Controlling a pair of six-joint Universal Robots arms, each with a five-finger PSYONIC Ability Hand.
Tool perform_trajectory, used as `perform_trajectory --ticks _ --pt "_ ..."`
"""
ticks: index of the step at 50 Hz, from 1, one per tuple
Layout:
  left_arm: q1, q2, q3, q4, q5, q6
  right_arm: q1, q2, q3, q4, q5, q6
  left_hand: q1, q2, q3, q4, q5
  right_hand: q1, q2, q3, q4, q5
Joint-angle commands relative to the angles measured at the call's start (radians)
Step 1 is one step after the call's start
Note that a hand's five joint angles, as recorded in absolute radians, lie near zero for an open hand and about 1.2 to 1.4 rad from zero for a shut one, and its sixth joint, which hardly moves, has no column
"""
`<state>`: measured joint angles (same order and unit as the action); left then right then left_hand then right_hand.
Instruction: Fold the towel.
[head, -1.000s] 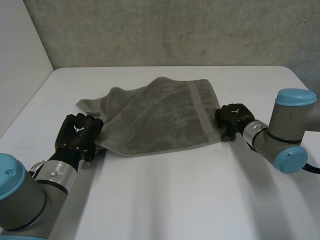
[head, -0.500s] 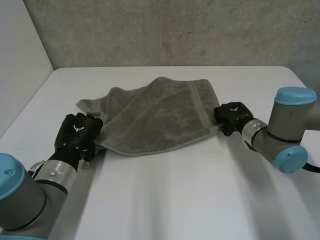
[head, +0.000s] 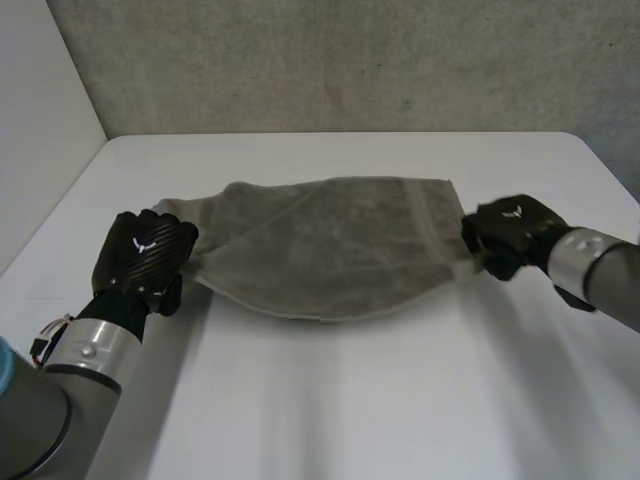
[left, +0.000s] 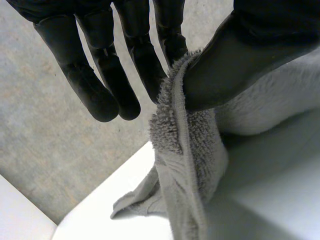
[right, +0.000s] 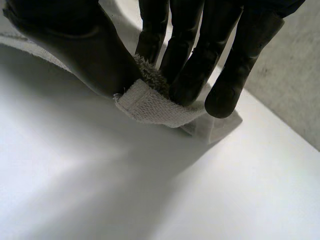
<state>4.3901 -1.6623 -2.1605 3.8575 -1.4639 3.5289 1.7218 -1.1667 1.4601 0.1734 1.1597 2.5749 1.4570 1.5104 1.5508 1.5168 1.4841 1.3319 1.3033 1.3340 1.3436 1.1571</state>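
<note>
A grey towel hangs stretched between my two hands, sagging in the middle just above the white table. My left hand is shut on the towel's left corner; in the left wrist view the thumb pinches the towel's hem against the fingers. My right hand is shut on the right corner; in the right wrist view the thumb and fingers pinch the woven border of the towel.
A rough grey wall runs behind the table's far edge. A pale panel stands along the table's left side. Bare tabletop lies in front of the towel.
My right hand has closed on the towel's right corner and pulled it outward to the right. Both hands have risen and moved apart, drawing the towel taut off the table.
</note>
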Motion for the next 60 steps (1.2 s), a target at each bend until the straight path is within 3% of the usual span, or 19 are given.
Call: perform_trajectory --ticks 1,8,17,22,24,28,33,35,46,57,60 --pt "-0.012 0.104 -0.073 -0.007 0.002 0.077 -0.096 -0.134 0.120 0.075 -0.022 -0.150 -0.061 -0.114 -0.155 -0.121 -0.262 0.064 0.093 0.062 0.053 0.065" --pt "-0.041 0.187 -0.139 -0.007 0.002 0.113 -0.261 -0.301 0.219 0.202 -0.136 -0.251 -0.061 -0.114 -0.155 -0.121 -0.262 0.064 0.093 0.062 0.053 0.065" --pt "-0.083 0.208 -0.153 -0.006 0.002 0.114 -0.360 -0.341 0.235 0.333 -0.216 -0.366 -0.061 -0.114 -0.155 -0.121 -0.262 0.064 0.093 0.062 0.053 0.065" --pt "-0.072 0.112 -0.070 0.000 0.019 0.114 -0.357 -0.291 0.198 0.313 -0.239 -0.363 -0.061 -0.114 -0.155 -0.121 -0.262 0.064 0.093 0.062 0.053 0.065" --pt "-0.069 0.059 -0.027 -0.004 0.036 0.114 -0.340 -0.167 0.129 0.273 -0.232 -0.339 -0.061 -0.114 -0.155 -0.121 -0.262 0.064 0.093 0.062 0.053 0.065" --pt "-0.063 -0.110 0.131 -0.009 0.083 0.113 -0.277 -0.064 0.034 0.232 -0.221 -0.246 -0.061 -0.114 -0.155 -0.121 -0.262 0.064 0.093 0.062 0.053 0.065" --pt "-0.063 -0.288 0.307 -0.018 0.091 0.113 -0.180 0.102 -0.162 0.167 -0.147 -0.088 -0.061 -0.114 -0.155 -0.121 -0.262 0.064 0.093 0.062 0.053 0.065" --pt "-0.061 -0.347 0.368 -0.023 0.091 0.114 -0.133 0.226 -0.307 0.138 -0.065 -0.029 -0.061 -0.114 -0.155 -0.121 -0.262 0.064 0.093 0.062 0.053 0.065" --pt "-0.063 -0.694 0.825 -0.165 0.092 0.116 -0.025 0.571 -0.748 0.103 0.118 0.094 -0.061 -0.114 -0.155 -0.121 -0.262 0.064 0.093 0.062 0.053 0.065" --pt "-0.063 -0.875 1.125 -0.289 0.091 0.116 0.001 0.676 -0.908 0.003 0.169 0.177 -0.061 -0.114 -0.155 -0.121 -0.262 0.064 0.093 0.062 0.053 0.065" --pt "-0.063 -0.892 1.162 -0.293 0.083 0.116 0.005 0.690 -0.935 -0.020 0.199 0.177 -0.061 -0.114 -0.155 -0.121 -0.262 -0.134 -0.106 -0.136 -0.146 -0.134"
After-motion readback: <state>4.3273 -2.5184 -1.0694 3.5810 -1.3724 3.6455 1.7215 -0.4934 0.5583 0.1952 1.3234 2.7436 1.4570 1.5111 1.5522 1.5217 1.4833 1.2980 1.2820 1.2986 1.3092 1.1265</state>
